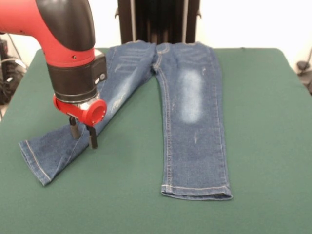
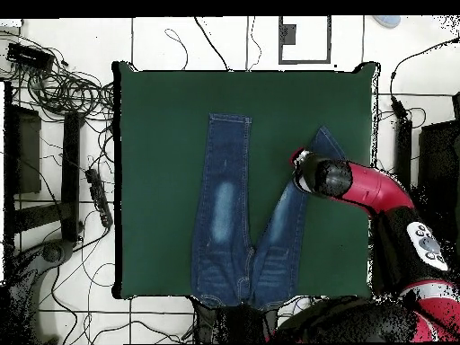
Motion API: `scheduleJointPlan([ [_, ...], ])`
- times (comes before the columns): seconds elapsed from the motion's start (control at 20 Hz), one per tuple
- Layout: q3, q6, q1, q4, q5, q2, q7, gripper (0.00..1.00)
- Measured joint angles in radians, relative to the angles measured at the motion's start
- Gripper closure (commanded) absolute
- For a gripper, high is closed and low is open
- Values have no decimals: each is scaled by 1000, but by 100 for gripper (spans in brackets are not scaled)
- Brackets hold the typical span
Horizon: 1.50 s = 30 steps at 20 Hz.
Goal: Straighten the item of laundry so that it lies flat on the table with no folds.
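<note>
In the front view, the jeans (image 1: 187,109) lie on the green table (image 1: 273,146), waistband at the far edge by the pedestal. One leg runs straight toward the near edge with a pale faded patch on its thigh; the other splays away from it at an angle, its cuff well apart from the straight leg's cuff. The gripper (image 1: 83,134) hangs over the angled leg near that cuff, its two dark fingers (image 1: 92,138) pointing down and almost fully open; they pinch no cloth.

In the overhead view, the jeans (image 2: 225,216) form a V on the table (image 2: 153,135), and the red arm (image 2: 373,189) covers the angled leg's lower part, hiding the gripper.
</note>
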Motion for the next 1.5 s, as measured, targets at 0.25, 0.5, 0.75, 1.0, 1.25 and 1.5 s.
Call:
scheduleJointPlan([
  [0.25, -1, 0, -4, -1, -10, 0, 0, 100],
  [0.5, 5, 0, -8, -2, -40, -2, 0, 100],
  [0.75, 5, 0, -8, -2, -42, -2, 0, 100],
  [1.0, 5, 0, -7, -2, -43, -3, 0, 100],
  [1.25, 5, 0, -3, -2, -47, -7, 0, 100],
  [1.5, 5, 19, 14, 3, -51, -32, 0, 100],
])
